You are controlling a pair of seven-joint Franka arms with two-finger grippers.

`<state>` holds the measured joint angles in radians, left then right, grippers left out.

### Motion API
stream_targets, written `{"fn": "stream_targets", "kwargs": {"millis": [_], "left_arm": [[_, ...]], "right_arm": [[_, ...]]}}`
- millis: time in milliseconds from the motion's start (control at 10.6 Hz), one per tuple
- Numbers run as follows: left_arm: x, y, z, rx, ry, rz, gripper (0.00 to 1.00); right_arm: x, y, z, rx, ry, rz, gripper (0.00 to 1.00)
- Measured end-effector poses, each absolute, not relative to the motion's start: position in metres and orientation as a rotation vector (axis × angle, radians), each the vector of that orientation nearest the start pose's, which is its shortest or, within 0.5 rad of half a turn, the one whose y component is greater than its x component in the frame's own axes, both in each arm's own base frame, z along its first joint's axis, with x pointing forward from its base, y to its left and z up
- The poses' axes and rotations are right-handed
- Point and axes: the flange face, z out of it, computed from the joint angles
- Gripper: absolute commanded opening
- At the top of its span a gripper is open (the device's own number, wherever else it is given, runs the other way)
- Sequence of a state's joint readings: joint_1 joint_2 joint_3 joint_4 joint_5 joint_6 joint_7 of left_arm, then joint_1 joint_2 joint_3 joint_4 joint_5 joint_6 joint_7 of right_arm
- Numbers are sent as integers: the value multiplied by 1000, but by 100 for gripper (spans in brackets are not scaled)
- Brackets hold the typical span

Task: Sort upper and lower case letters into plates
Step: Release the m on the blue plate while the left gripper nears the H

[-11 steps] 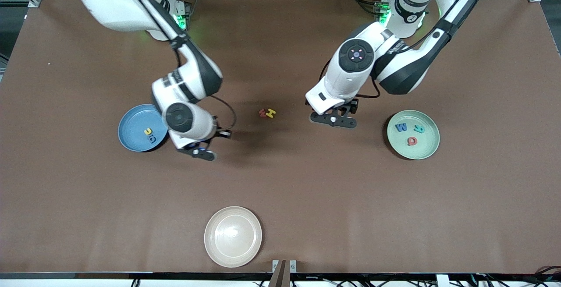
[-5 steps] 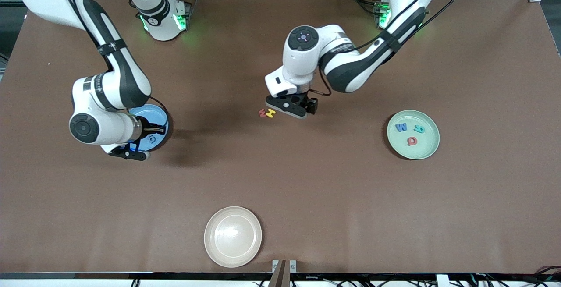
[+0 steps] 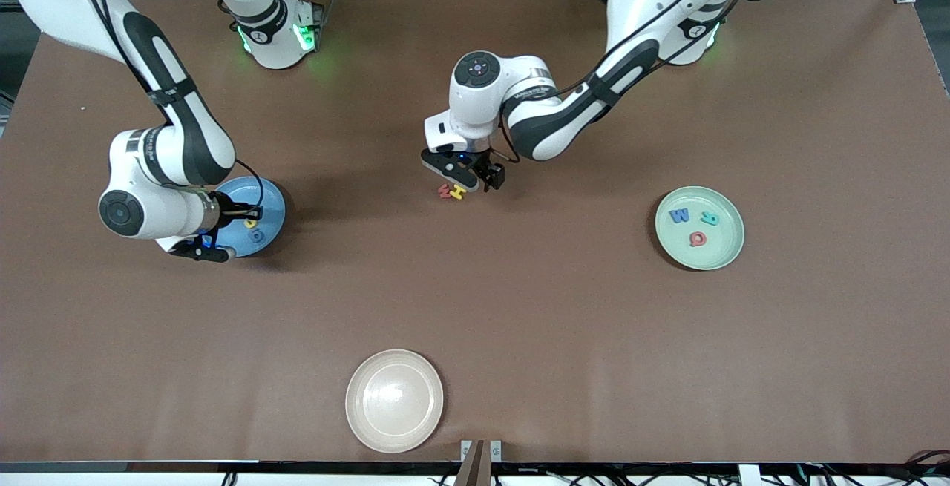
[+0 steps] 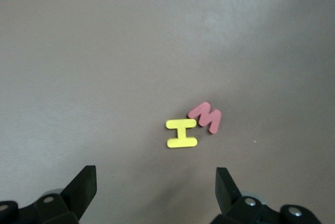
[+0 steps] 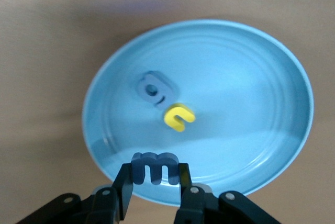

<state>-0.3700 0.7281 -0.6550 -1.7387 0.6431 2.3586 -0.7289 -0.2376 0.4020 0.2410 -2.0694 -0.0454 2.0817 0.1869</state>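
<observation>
Since a moment ago: left gripper (image 3: 466, 180) shifted from beside the loose pair to directly above it; right gripper (image 3: 199, 250) drawn a little farther over the blue plate (image 3: 273, 202).

Risk at the left: yellow H (image 4: 181, 133) and red M (image 4: 205, 116) lying touching, so wide-spread fingers closing there may catch both or flick one away. Risk at the right: dark blue m (image 5: 155, 167) clamped between narrow fingers above the plate's rim, liable to land on the table if dropped there.

Left arm stretched toward table centre, wrist pointing down. Right arm bent low over the plate, already containing a yellow letter (image 5: 178, 117) and a blue letter (image 5: 154, 89). Mint green plate (image 3: 731, 248) with three letters.
</observation>
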Motion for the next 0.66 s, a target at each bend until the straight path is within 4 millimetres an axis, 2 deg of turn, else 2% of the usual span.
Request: {"fn": "stream_targets", "kwargs": {"millis": [94,189,377,471,660], "left_arm": [[386,-549,223,-3021,967,-161,100],[383,-552,218,-3018,983,-160,100],[390,-553,216,-3019,1001,-165,100],[393,-553,211,-3017,1008,-156,100],[393,-553,201,-3019,1018,-132,100]], "right_arm": [[544,-5,214,-3050,242,592,100],[543,-8,214,-3049,247,593,100],[544,-9,216,-3048,249,607,100],[547,-10,225,-3046,251,634,100],[566,-14,259,-3045,257,661,100]]}}
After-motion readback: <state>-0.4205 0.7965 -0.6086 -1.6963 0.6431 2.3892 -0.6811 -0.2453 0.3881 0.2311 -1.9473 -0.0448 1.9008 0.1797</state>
